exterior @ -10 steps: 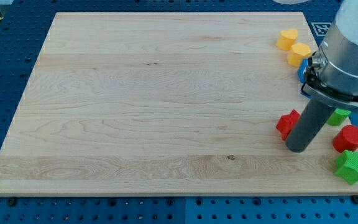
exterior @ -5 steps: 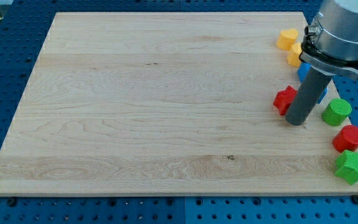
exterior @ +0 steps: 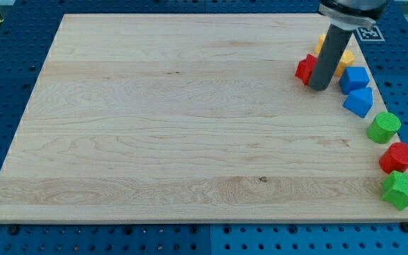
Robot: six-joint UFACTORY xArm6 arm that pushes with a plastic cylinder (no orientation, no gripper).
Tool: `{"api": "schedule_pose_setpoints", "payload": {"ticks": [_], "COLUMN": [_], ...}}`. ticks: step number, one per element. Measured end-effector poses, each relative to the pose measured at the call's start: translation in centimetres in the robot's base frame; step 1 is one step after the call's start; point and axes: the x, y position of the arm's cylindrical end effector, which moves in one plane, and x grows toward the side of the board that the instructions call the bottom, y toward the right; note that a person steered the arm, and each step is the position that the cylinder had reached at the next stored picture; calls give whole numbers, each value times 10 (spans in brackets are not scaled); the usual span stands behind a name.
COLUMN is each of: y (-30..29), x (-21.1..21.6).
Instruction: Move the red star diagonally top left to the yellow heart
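Observation:
The red star point(exterior: 305, 69) lies near the board's top right, partly hidden behind my dark rod. My tip point(exterior: 319, 87) rests on the board, touching the star's lower right side. Two yellow blocks sit behind the rod: one point(exterior: 320, 43) peeks out at its upper left, the other point(exterior: 344, 60) at its right. Both are largely hidden, so I cannot tell which is the heart.
Two blue blocks point(exterior: 354, 77) point(exterior: 360, 102) sit right of my tip. Below them along the right edge are a green cylinder point(exterior: 384, 127), a red cylinder point(exterior: 399, 157) and a green star point(exterior: 402, 190). The wooden board point(exterior: 161, 127) lies on a blue pegboard.
My tip has moved up and slightly left, pushing the red star with it from the right middle of the board toward the yellow blocks. The blue blocks are now uncovered.

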Motion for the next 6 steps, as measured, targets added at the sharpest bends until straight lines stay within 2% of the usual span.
{"api": "schedule_pose_setpoints", "payload": {"ticks": [2,3,4,5,6], "y": [-18,-49,-100,-116,-103], "x": [-61,-80,-90,-102,-102]}}
